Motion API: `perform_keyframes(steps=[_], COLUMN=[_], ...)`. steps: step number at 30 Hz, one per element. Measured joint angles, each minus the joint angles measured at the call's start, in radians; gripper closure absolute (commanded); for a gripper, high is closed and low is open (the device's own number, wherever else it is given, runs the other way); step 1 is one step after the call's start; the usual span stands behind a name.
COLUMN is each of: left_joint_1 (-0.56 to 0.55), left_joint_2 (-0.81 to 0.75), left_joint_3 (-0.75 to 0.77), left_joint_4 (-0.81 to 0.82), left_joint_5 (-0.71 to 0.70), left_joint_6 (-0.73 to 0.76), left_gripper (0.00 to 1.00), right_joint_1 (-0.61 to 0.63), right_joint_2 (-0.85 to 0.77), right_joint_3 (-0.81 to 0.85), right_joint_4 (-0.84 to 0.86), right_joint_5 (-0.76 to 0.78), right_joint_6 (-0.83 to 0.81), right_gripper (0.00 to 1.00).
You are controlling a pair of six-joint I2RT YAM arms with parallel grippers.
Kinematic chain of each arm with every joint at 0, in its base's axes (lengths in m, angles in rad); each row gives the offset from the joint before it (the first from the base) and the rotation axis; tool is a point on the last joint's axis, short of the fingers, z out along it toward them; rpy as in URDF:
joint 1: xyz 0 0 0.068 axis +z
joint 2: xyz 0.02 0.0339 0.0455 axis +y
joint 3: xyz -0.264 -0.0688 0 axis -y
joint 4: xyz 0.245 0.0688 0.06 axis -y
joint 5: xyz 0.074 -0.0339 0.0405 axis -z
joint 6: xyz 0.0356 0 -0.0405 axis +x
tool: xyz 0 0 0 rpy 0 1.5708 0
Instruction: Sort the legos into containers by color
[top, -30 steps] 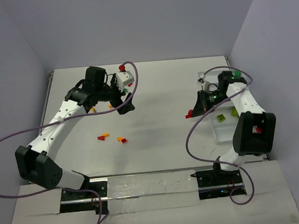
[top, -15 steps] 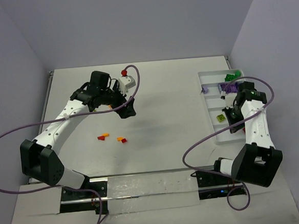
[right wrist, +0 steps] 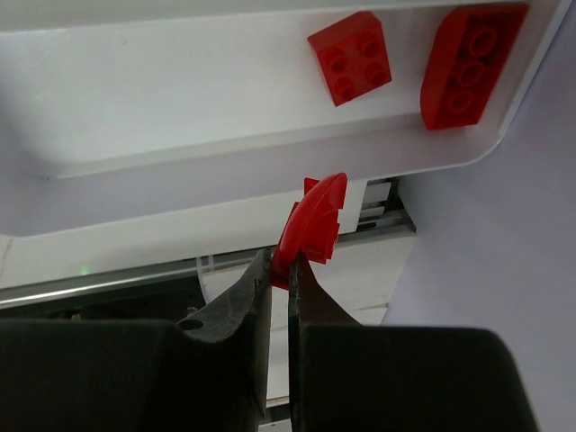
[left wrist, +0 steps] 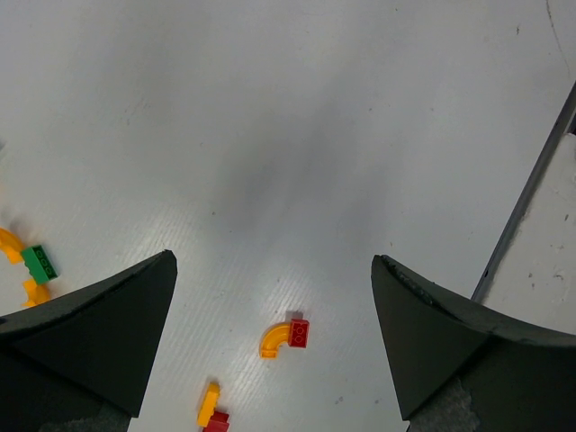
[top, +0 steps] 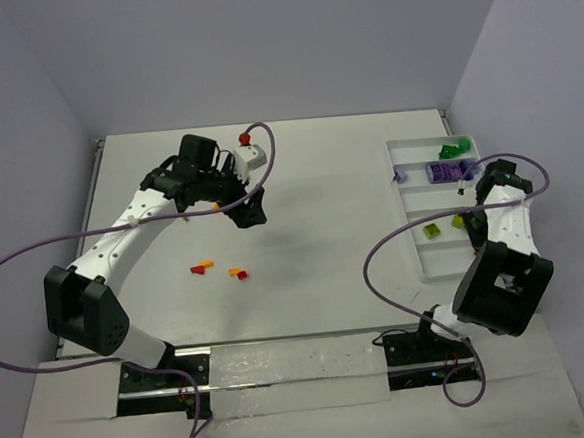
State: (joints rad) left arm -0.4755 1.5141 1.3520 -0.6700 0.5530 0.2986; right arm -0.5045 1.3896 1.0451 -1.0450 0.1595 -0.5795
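- My left gripper hung with its fingers spread wide and nothing between them. Over the last second it had barely shifted above the table.
- Just under its open fingertips lay an orange curved piece touching a red brick. A green brick sat off beyond its left finger. None of these had been picked yet, so that side of the sorting was still waiting.
- My right gripper had made the real change. It had swung from the open table beside the tray across to the tray's near end.
- Its fingers were pressed together on a red curved lego, which stuck out past the fingertips.
- Just ahead of that pinched piece was the end compartment, already holding two red bricks.
- I judged the carry nearly finished. The piece looked short of the compartment's wall, so I wanted a small reach forward before letting go.
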Motion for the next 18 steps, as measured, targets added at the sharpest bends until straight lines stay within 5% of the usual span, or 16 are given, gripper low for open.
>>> perform_keyframes(steps=[8, 14, 18], left_joint_1=[0.0, 0.001, 0.018], left_joint_2=[0.009, 0.005, 0.005], left_joint_3=[0.007, -0.027, -0.047], left_joint_4=[-0.002, 0.013, 0.011], left_joint_5=[-0.023, -0.077, -0.098], left_joint_6=[-0.003, -0.008, -0.011], left_gripper=[0.01, 0.01, 0.01], right_joint_1=[-0.002, 0.013, 0.044], right_joint_2=[0.106, 0.167, 0.167], right_joint_3=[0.015, 0.036, 0.036], right_joint_4=[0.06, 0.073, 0.075], right_joint_5=[0.0, -0.007, 0.002], right_joint_6=[0.002, 0.018, 0.032], right_gripper=[0.86, 0.46, 0.37])
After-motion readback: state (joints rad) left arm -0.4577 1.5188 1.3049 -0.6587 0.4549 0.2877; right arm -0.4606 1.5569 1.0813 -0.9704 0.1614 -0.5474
